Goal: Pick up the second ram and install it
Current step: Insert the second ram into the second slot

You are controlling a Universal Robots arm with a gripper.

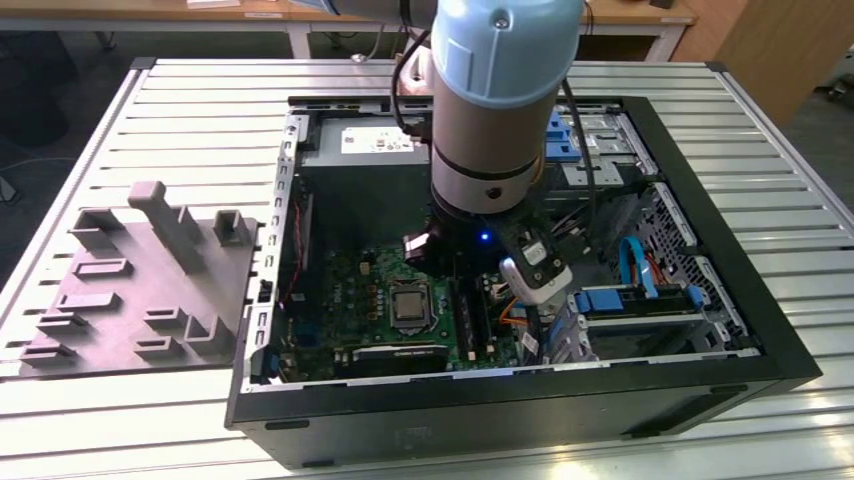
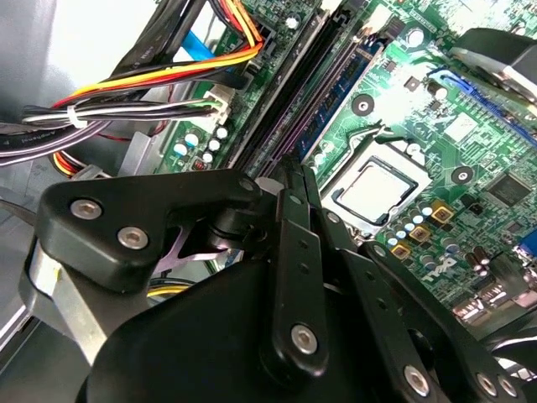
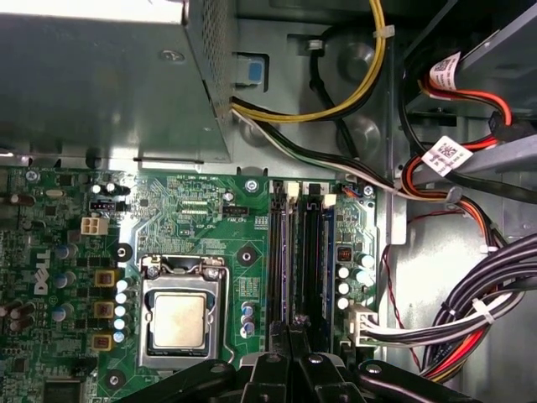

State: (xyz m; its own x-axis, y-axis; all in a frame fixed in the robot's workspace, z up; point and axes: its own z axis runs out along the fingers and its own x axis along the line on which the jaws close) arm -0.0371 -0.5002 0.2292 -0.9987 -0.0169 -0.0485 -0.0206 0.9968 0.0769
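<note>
The gripper [image 2: 289,172] was seen low inside the computer case [image 1: 507,410], fingers drawn together, no gap and nothing made out between them. The second ram [image 2: 340,96] was found standing on edge in the slot nearest the processor [image 2: 373,189], not in the hand; whether it was fully latched could not be told. Its long axis was laid near-to-far in the exterior view, in line with the black slots [image 2: 294,88] beside it, with its far end toward the grey power supply [image 3: 101,84]. The closed fingertips were placed partway along the stick, right over or touching it; contact could not be confirmed. By judgement, the work was at the seating stage, not the pickup. Room was judged tight. The processor was set just beside the slots on the exterior view's left, a bundle of cables [image 2: 151,75] lay near on the exterior view's right, and the case walls closed in all round. The arm [image 1: 501,120] was held upright over the board [image 3: 201,210].
</note>
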